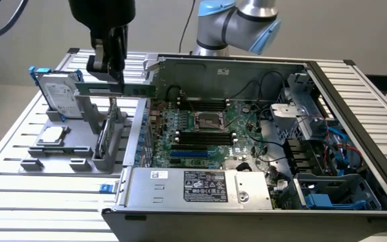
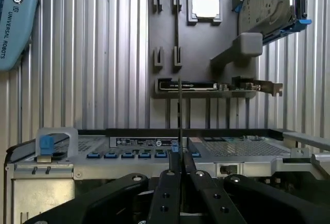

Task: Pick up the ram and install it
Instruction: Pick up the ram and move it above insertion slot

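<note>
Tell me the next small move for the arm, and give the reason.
Probably carry the ram sideways toward the exterior view's right, keeping its height. The claw is shut on it, level, above the grey holder, and the case wall stands between it and the black slots on the motherboard.

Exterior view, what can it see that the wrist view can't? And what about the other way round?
The exterior view looks down into the open computer case. You see the green motherboard with its black slots, and the ram lying long and flat.
The wrist view gives the words Universal Robots on the blue arm cover, and the ram edge-on as a thin line.
Both have the gripper shut on the ram, plus the grey holder, the hard drive with blue brackets and the small square chip.
</note>
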